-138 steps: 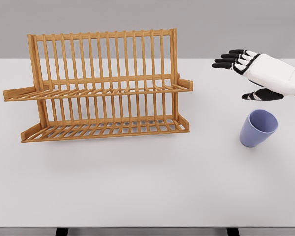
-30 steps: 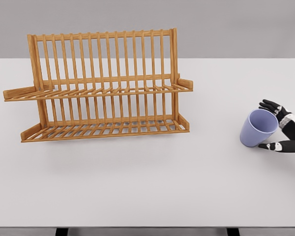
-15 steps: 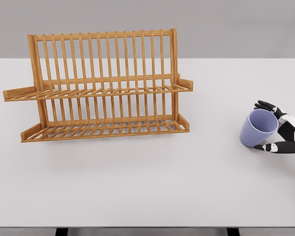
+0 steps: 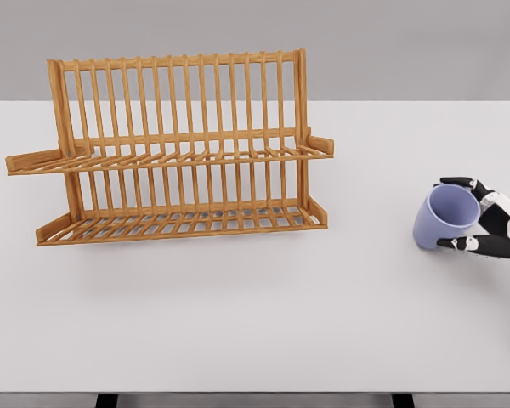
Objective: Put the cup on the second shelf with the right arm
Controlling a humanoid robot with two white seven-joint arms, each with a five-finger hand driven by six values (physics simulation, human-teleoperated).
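Near the counter's (image 4: 238, 323) right edge, the right robot hand (image 4: 484, 223) wraps its fingers around the tilted cup (image 4: 442, 219). A loose grip could let it slip before reaching the rack (image 4: 174, 149).

Bright, even, diffuse light; faint soft shadow beneath the rack (image 4: 170, 144); sharp render, no glare or blur

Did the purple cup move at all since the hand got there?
Yes, slightly. The cup has tipped and shifted a little left, toward the wooden rack, as the right hand closed around it.
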